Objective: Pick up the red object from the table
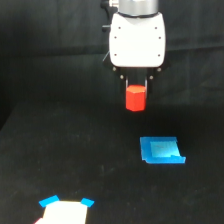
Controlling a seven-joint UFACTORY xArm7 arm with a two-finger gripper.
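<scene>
Down at the bottom edge, closest to us, sits a pale patch (pixel 64 213) with bright blue tape at its upper corners, lying flat on the table (pixel 30 160), well below the fingers and off toward the exterior view's left of them. Moving up, a flat blue square piece (pixel 161 150) lies on the black surface, below the fingers and a little to the exterior view's right of them, clearly apart from everything else. And now the main event: the gripper (pixel 135 86) hangs from its white housing (pixel 137 40) at the top of the scene, with a grey metal cuff above that running out of frame. Two short dark fingers (pixel 126 83) reach down from the housing, and they are clamped on the red object (pixel 135 98), one on each side of its upper part. That little red-orange block sits upright between them, its faceted top face catching the light, most of its body poking out beneath the fingertips. It looks to be off the table, with black showing beneath its lower edge, though from this one angle I can't be certain how high it hangs. Everything behind is dark backdrop, and the housing's small screws and side fittings are clear enough to make out.
</scene>
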